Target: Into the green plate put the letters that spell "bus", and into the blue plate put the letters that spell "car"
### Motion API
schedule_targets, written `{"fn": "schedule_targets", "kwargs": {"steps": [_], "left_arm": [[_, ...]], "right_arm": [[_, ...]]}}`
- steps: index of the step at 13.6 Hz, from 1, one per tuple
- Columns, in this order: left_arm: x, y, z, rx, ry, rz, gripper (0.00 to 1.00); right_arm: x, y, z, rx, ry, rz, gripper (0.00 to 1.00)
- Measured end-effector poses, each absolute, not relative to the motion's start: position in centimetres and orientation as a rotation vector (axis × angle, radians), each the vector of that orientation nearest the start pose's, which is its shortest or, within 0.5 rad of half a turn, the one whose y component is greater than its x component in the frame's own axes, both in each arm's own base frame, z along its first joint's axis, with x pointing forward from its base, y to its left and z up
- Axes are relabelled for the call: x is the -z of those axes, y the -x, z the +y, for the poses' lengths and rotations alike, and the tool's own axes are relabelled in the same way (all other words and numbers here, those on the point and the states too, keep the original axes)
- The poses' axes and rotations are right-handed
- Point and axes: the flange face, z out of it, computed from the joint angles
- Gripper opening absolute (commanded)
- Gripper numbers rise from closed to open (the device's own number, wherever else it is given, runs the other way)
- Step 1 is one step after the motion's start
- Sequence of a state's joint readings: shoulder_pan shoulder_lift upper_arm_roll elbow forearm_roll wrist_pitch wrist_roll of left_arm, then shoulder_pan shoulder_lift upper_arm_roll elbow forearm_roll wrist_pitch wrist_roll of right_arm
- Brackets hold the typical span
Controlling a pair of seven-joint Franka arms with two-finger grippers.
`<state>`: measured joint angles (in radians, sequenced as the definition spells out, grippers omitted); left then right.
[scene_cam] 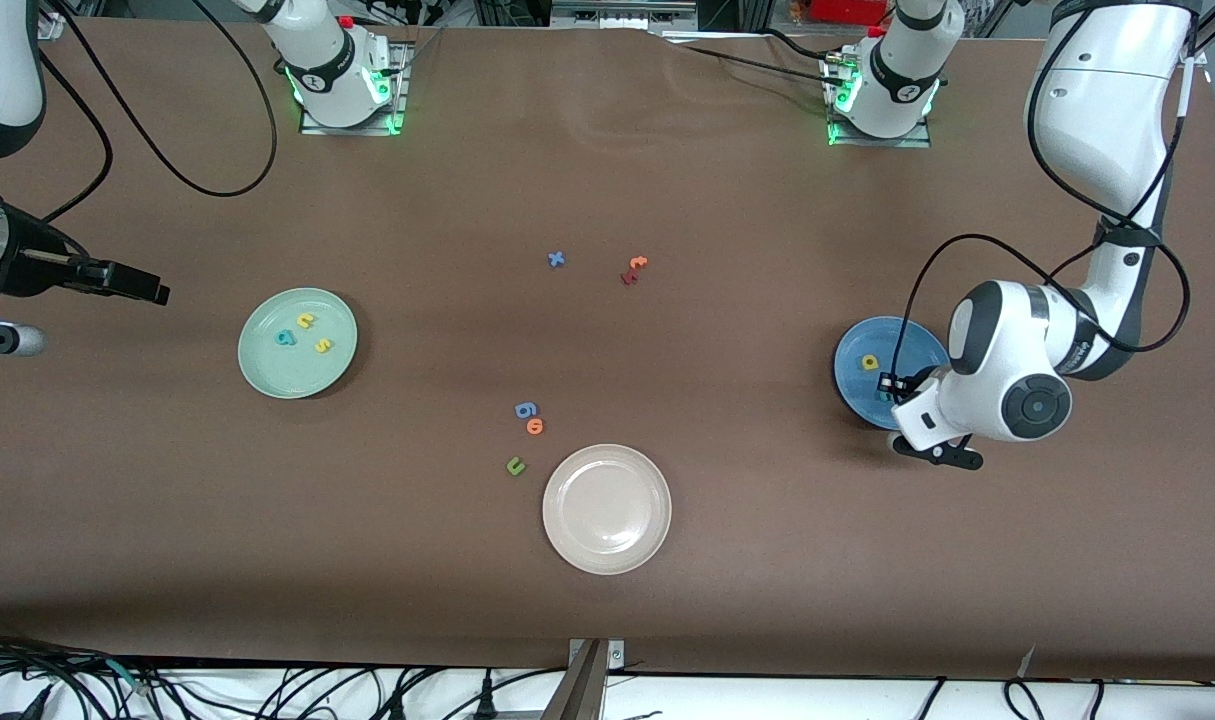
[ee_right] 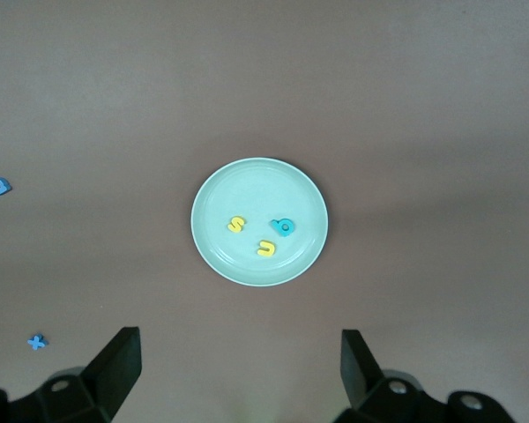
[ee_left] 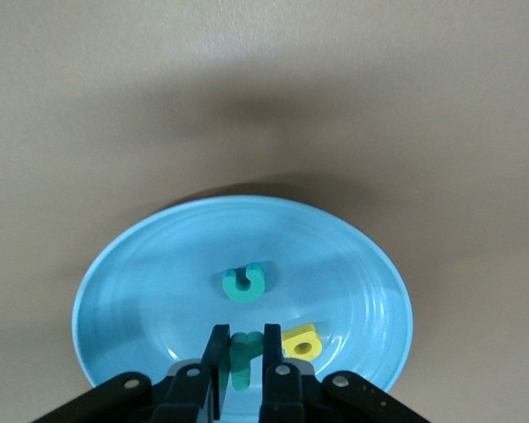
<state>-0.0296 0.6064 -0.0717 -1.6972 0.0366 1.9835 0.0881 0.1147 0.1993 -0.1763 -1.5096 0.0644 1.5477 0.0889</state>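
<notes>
The blue plate (scene_cam: 857, 345) (ee_left: 141, 291) lies toward the left arm's end of the table. A teal "c" (ee_left: 244, 284) and a yellow "a" (scene_cam: 870, 363) (ee_left: 301, 342) lie in it. My left gripper (scene_cam: 885, 386) (ee_left: 242, 348) is low over this plate, shut on the teal "r" (ee_left: 243, 357). The green plate (scene_cam: 267, 370) (ee_right: 238, 189) toward the right arm's end holds the teal "b" (scene_cam: 286, 337) (ee_right: 283, 227), yellow "u" (scene_cam: 306, 321) (ee_right: 266, 248) and yellow "s" (scene_cam: 322, 345) (ee_right: 236, 225). My right gripper (scene_cam: 152, 290) (ee_right: 238, 352) waits open and empty, raised beside the green plate.
A beige-white plate (scene_cam: 607, 545) sits near the front camera at mid-table. Beside it lie a blue "g" (scene_cam: 526, 409), an orange "o" (scene_cam: 534, 427) and a green "u" (scene_cam: 515, 465). Farther from the camera lie a blue "x" (scene_cam: 556, 259), an orange "t" (scene_cam: 637, 263) and a red letter (scene_cam: 628, 277).
</notes>
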Motion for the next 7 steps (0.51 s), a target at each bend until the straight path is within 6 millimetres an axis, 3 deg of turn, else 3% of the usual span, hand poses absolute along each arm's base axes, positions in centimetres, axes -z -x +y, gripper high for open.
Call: {"fn": "schedule_targets", "kwargs": {"steps": [1, 7], "left_arm": [[-22.2, -63.1, -5.8, -0.483, 3.097, 0.315, 0.99], [-22.7, -62.7, -5.2, -0.431, 3.105, 0.348, 1.00]], "right_arm": [[-53.7, -60.4, -2.1, -0.245, 3.096, 0.238, 1.00], [-54.8, -60.1, -2.1, -0.209, 3.095, 0.237, 1.00]]}}
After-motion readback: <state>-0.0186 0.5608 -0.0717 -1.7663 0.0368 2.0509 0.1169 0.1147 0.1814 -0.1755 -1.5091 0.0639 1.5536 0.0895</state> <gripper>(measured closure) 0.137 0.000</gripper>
